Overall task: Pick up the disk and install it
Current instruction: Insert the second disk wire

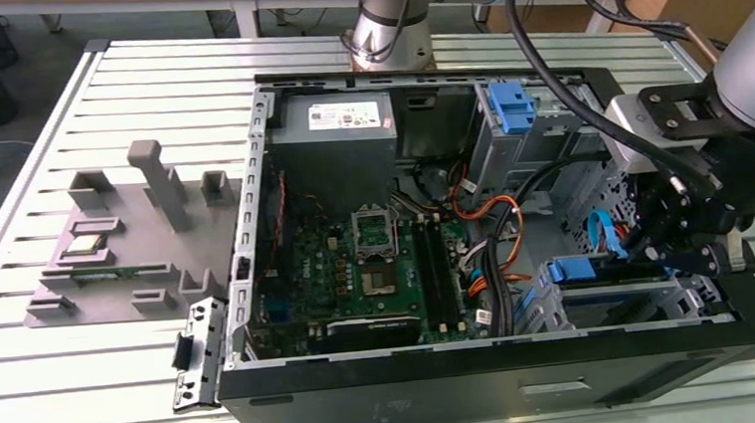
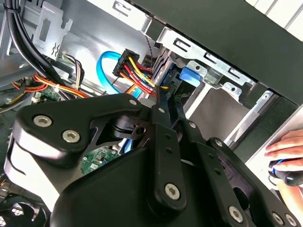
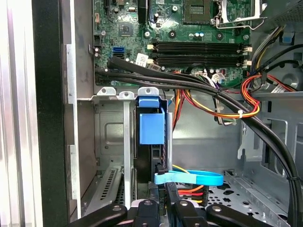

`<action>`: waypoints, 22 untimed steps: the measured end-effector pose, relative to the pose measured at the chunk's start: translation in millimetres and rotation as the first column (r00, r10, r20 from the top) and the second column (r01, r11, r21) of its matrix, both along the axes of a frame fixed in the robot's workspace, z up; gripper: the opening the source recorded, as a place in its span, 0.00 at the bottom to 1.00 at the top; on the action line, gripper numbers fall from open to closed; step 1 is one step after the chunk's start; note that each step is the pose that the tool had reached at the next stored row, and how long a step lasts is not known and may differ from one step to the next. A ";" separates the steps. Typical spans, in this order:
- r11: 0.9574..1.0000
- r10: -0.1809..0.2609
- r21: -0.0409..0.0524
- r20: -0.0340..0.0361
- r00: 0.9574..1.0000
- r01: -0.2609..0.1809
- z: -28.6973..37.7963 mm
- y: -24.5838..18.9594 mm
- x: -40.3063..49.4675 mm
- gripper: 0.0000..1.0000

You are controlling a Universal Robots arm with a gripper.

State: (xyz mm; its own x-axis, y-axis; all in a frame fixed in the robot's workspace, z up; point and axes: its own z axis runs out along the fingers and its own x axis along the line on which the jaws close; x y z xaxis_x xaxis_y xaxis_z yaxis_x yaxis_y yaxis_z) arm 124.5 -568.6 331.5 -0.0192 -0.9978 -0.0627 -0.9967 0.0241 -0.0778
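The disk [image 1: 576, 269] stands on edge in the metal drive cage at the case's front corner, on the exterior view's right; its blue side rail and tab [image 3: 151, 126] show above a dark edge. My gripper [image 1: 653, 242] reaches down into the case just beside that cage. In both wrist views the two fingers lie close together, slightly open, with the tips [image 2: 163, 97] against the disk's end by the blue rail [image 2: 191, 75]. The gripper's tips [image 3: 168, 187] sit beside a blue data cable [image 3: 189, 178] and a bundle of red, yellow and black power wires [image 2: 135, 71].
The open computer case [image 1: 496, 383] lies on a slatted table. Motherboard [image 1: 355, 273], grey power-supply box [image 1: 339, 124] and thick black cables [image 3: 199, 90] crowd the inside. A second blue caddy [image 1: 510, 107] sits at the back. A grey fixture [image 1: 127, 239] lies on the exterior view's left. A person's hand [image 2: 284, 146] rests outside the case.
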 end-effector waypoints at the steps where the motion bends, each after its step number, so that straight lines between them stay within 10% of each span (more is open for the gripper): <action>1: 1.000 0.000 0.000 0.000 1.000 0.000 0.0 0.0 0.0 0.19; 16: 1.000 0.000 -0.001 0.000 1.000 0.000 -0.2 1.0 0.1 0.33; 22: 0.999 0.000 -0.052 -0.004 1.000 0.000 -1.6 6.6 0.6 0.33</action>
